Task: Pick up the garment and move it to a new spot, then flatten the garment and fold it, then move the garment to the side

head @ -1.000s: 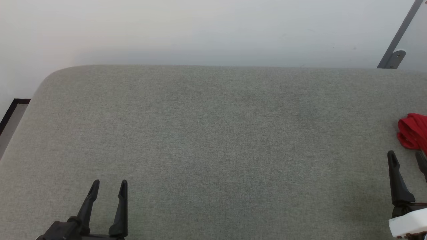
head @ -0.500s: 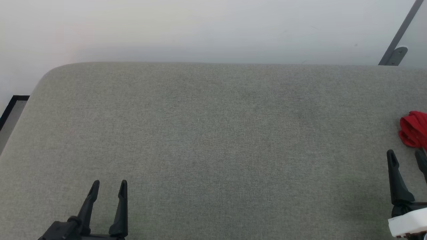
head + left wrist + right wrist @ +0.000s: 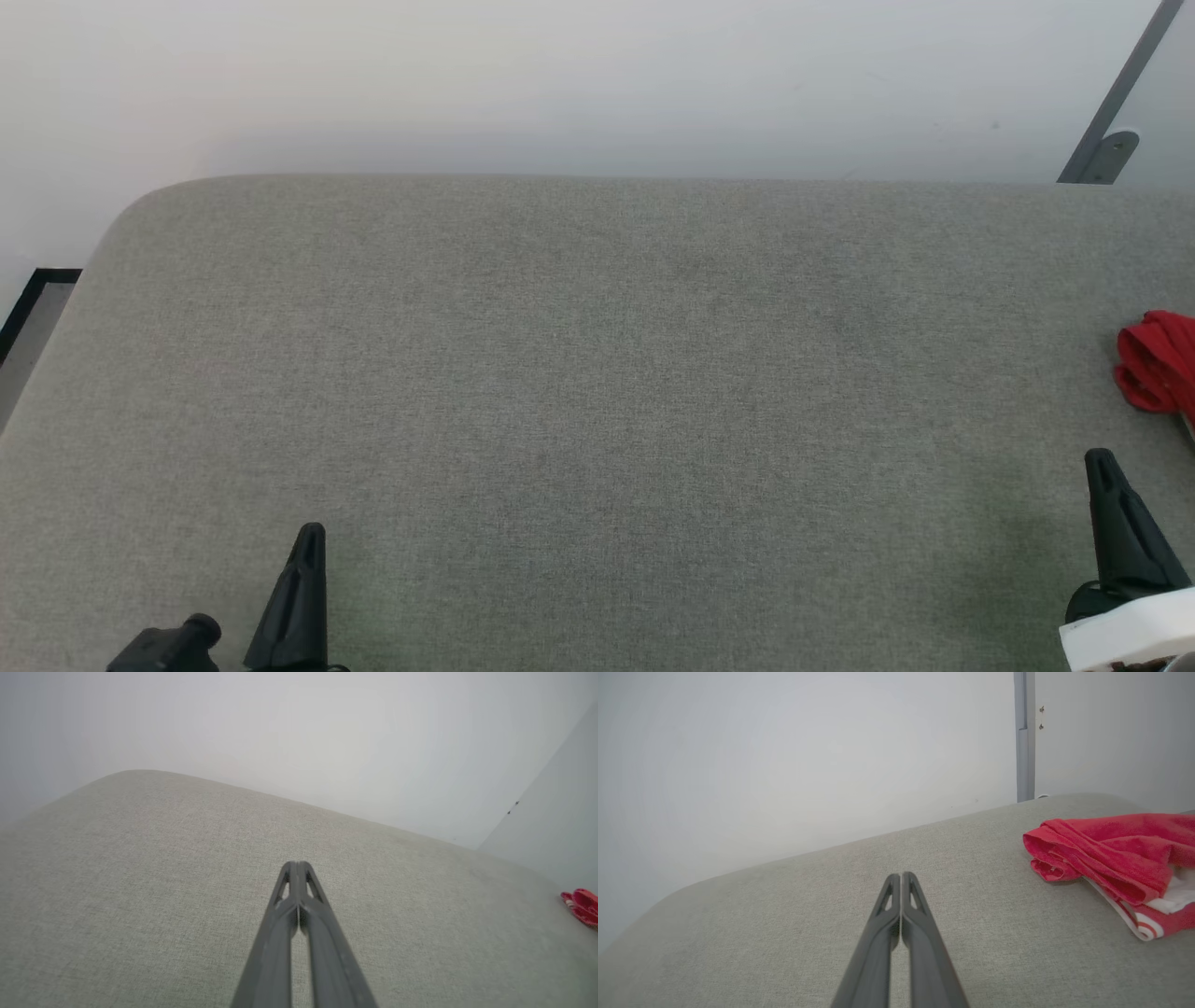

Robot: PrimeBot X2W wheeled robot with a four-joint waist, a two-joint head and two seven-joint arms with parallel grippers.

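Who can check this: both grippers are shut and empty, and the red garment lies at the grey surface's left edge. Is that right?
No: the head view shows the garment at the right edge of the grey surface. The left gripper and right gripper are shut and empty.

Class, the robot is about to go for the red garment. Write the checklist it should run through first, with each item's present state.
1. Garment found: ok; the garment lies bunched on the grey surface, right of the right pincer.
2. Right pincer ready to grasp: not ok; shut, empty.
3. Left pincer ready: not ok; shut, empty.
4. Way from right pincer to garment: ok; only bare surface between.
5. Garment's full extent: cannot tell; cut off at the picture's edge.
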